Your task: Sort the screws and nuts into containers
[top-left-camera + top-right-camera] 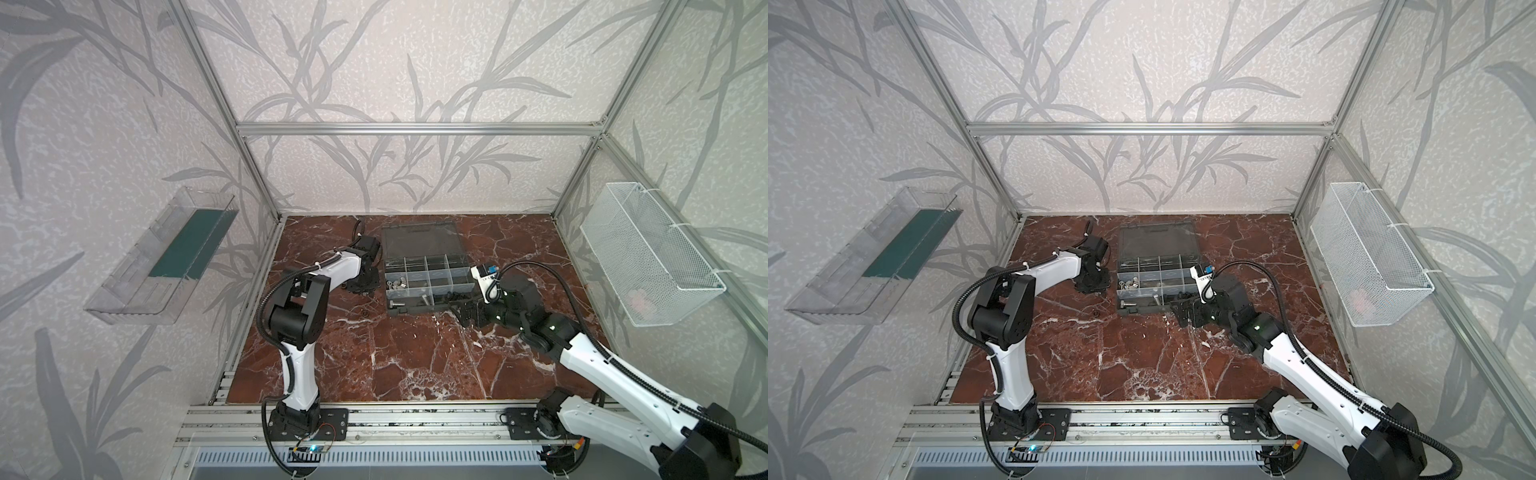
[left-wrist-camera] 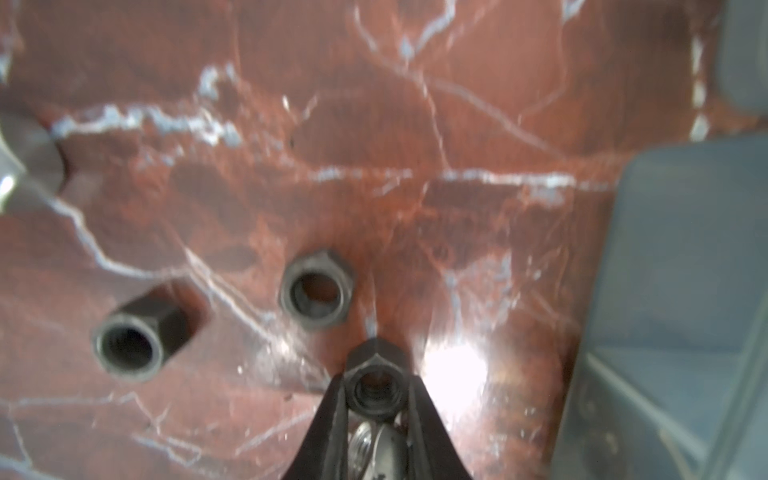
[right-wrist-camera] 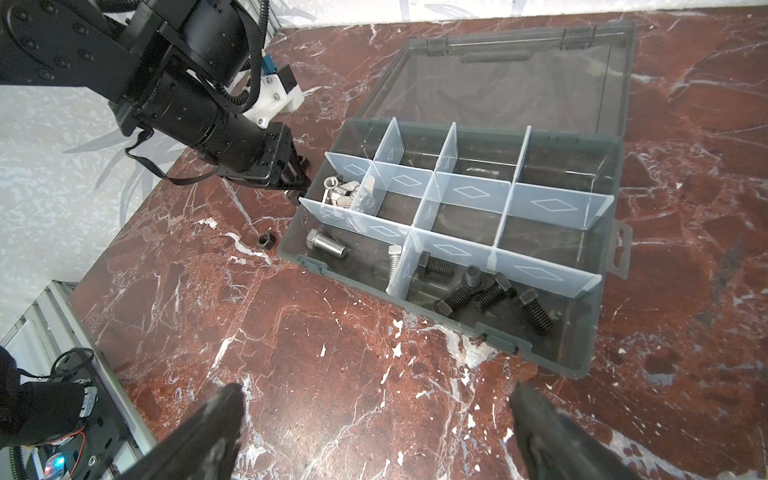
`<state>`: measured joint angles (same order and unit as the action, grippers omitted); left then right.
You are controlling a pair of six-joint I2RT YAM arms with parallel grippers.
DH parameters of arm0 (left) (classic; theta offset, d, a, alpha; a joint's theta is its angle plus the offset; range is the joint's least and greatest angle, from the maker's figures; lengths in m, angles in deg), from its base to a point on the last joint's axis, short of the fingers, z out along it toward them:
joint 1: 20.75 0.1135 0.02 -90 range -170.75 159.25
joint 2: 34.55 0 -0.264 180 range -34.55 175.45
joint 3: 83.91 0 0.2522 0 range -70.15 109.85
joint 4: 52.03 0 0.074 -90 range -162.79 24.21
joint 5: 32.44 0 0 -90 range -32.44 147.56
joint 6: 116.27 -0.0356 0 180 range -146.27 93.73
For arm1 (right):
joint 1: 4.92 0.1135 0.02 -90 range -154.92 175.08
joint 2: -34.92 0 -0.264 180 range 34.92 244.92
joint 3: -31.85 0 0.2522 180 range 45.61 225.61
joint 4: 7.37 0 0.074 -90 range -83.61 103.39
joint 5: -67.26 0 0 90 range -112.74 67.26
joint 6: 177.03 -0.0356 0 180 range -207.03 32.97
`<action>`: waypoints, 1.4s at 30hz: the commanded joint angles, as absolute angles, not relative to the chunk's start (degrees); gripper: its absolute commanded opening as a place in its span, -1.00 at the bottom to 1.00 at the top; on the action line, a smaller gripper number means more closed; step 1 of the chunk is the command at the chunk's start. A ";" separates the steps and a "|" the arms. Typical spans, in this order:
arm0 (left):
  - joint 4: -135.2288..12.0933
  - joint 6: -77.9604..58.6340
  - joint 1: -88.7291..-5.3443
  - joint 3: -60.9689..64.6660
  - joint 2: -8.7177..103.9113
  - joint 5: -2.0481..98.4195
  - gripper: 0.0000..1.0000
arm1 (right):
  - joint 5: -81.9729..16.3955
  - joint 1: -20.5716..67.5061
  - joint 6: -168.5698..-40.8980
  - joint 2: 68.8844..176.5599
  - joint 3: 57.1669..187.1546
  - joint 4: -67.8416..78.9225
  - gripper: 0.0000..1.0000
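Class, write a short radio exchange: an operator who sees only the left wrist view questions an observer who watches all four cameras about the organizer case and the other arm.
Operator: My left gripper flanks a black nut. What's in the organizer case?
Observer: Silver nuts lie in the middle-row end compartment beside your gripper.
Operator: And the right gripper?
Observer: It hangs open over bare table in front of the case.
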<state>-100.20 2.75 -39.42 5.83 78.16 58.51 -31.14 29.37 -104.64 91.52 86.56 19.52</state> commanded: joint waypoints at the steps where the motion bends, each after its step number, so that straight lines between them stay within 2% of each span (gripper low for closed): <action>1: -102.26 3.67 -40.41 4.50 75.65 59.71 -0.53 | -31.17 29.63 -105.31 91.79 86.66 18.12 0.98; 8: -103.91 3.53 -41.09 4.48 74.76 61.37 -0.53 | -30.91 29.59 -105.29 90.87 86.52 18.73 0.98; 13: -104.46 3.76 -41.45 3.22 72.06 61.40 -0.36 | -30.74 29.64 -105.36 90.47 86.30 18.79 0.98; 17: -103.77 4.05 -41.90 2.23 70.65 60.96 -0.35 | -31.14 29.56 -105.86 90.81 86.13 18.20 0.98; 28: -105.96 3.06 -41.31 11.49 79.98 62.56 -0.19 | -30.63 29.65 -105.78 90.23 86.39 19.01 0.98; 39: -108.11 2.83 -41.15 10.32 81.45 65.67 -0.18 | -30.19 29.65 -104.96 90.92 86.48 18.74 0.98; 42: -107.32 2.95 -41.16 10.09 82.10 64.99 -0.31 | -30.73 29.64 -105.23 91.85 86.72 18.09 0.98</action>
